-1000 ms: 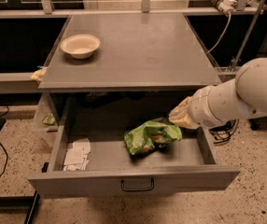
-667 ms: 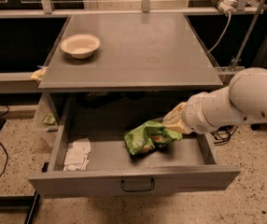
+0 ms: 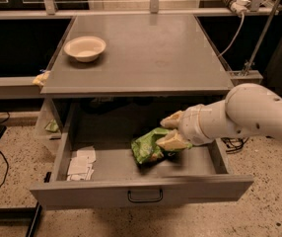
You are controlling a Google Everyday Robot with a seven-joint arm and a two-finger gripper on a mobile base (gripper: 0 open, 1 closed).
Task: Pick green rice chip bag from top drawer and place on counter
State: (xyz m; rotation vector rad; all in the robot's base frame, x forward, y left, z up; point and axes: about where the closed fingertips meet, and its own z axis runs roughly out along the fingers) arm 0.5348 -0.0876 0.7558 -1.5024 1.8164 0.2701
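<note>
Now the hand [image 3: 161, 133] has slid in from the drawer's [image 3: 141, 191] three o'clock side toward its middle and dropped onto the green chip bag [image 3: 145, 151], but the reach is still going on, with the fingers opening around the bag. Its two tan fingers [image 3: 173, 118] stand apart, not clamped, straddling the bag's three o'clock end, the lower one touching the foil. The bag lies on the drawer floor, centre-right, at nine o'clock from the wrist, below the table [image 3: 146, 53].
</note>
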